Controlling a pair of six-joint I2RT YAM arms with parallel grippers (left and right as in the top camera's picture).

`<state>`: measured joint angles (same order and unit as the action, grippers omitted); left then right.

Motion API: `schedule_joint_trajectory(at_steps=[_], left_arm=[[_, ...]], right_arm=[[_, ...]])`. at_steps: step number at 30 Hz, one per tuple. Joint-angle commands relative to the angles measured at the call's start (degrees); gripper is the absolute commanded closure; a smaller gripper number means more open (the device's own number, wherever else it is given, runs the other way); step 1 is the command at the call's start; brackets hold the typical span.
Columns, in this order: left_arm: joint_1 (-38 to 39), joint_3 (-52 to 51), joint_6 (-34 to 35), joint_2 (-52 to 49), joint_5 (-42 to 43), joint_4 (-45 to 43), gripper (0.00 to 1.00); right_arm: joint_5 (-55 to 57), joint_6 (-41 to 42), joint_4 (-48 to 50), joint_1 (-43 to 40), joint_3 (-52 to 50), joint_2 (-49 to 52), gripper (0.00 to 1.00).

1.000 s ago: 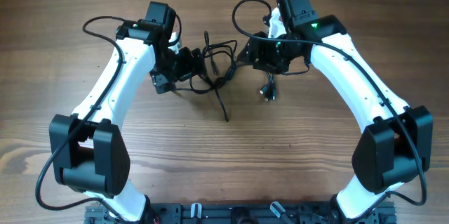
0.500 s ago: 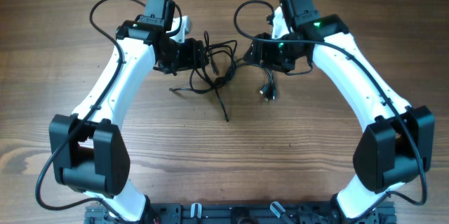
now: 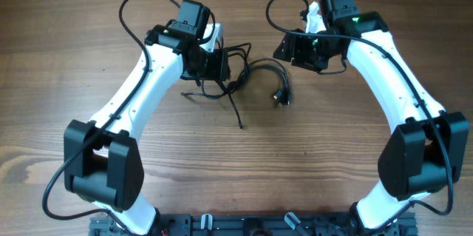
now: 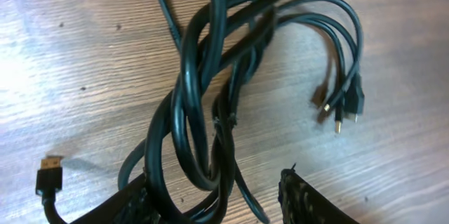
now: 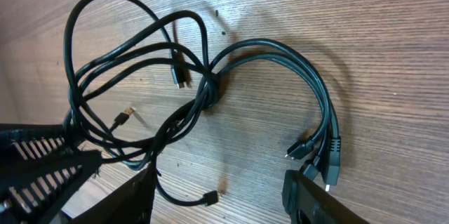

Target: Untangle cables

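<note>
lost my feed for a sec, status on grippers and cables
Left gripper open, straddling the cables. Right gripper open, beside the plug ends. Bundle knotted mid-length, not held. Nothing in the way.

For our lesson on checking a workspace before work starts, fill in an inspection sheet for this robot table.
Surface: wooden table, grain visible.
Job's things: cables tangled in one knot; plug ends fan out beside it.
Clutter: nothing seen.
Grippers: left gripper open, strands running between its fingers; right gripper open, plugs near one finger.
Cables: thick arm wires loop above both wrists.
Surroundings: black base rail at the near edge.
</note>
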<state>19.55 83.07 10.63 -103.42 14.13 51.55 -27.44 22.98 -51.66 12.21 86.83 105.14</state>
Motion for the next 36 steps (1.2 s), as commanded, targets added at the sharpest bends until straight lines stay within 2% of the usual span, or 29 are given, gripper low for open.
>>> schedule_joint_trajectory(at_steps=[1,6,9,13,14,15,16,18,21,25,27,29,32,34,36], left_arm=[[1.8,-0.4,7.6,-2.4,-2.7,-0.7,0.47],[4.7,-0.6,11.3,-6.3,-4.0,-2.5,0.52],[4.9,-0.6,14.5,-7.0,-5.9,-3.2,0.60],[4.9,-0.6,16.9,-7.1,-9.5,-4.3,0.75],[4.9,-0.6,17.0,-7.1,-9.5,-4.8,0.89],[4.8,-0.6,17.4,-7.1,-9.4,-5.5,0.96],[4.7,-0.5,17.8,-6.9,-8.7,-6.0,0.96],[4.0,-0.2,18.1,-6.3,-4.9,-7.1,0.96],[1.0,0.7,18.1,-4.4,7.4,-8.8,0.96],[-4.6,0.7,18.8,-3.1,24.9,-11.6,0.96],[-6.8,0.7,22.4,-3.1,29.5,-12.2,0.96],[-8.7,0.7,29.9,-3.1,30.4,-12.3,0.96],[-9.4,0.7,44.3,-3.1,30.3,-12.9,0.96],[-9.4,0.7,58.0,-3.1,30.2,-13.0,0.96],[-9.4,0.7,65.8,-3.1,29.7,-13.0,0.96]], right_arm=[[-1.3,-1.4,-0.1,0.1,0.8,0.4,0.39],[-1.3,-2.0,-0.7,0.1,0.8,0.4,0.39],[-1.3,-2.0,-0.9,0.1,0.8,0.4,0.39],[-1.3,-2.0,-0.9,0.1,0.8,0.4,0.39],[-1.4,-2.0,-0.9,0.1,0.8,0.4,0.40],[-2.1,-2.0,-1.0,0.1,0.8,0.4,0.40],[-3.1,-2.0,-0.9,0.1,0.8,0.4,0.40],[-6.1,-2.7,-0.8,0.1,0.8,0.4,0.41],[-12.9,-5.0,-0.5,0.2,0.8,0.4,0.42],[-16.6,-4.9,-0.4,0.8,0.8,0.4,0.45],[-16.6,-4.1,-0.2,1.8,0.8,0.4,0.46],[-16.6,-1.7,0.8,3.4,0.8,0.4,0.46],[-16.6,2.6,4.1,5.7,0.8,0.4,0.47],[-16.6,6.5,6.8,6.8,0.8,0.3,0.51],[-16.3,8.9,8.4,7.2,0.8,-0.1,0.53]])
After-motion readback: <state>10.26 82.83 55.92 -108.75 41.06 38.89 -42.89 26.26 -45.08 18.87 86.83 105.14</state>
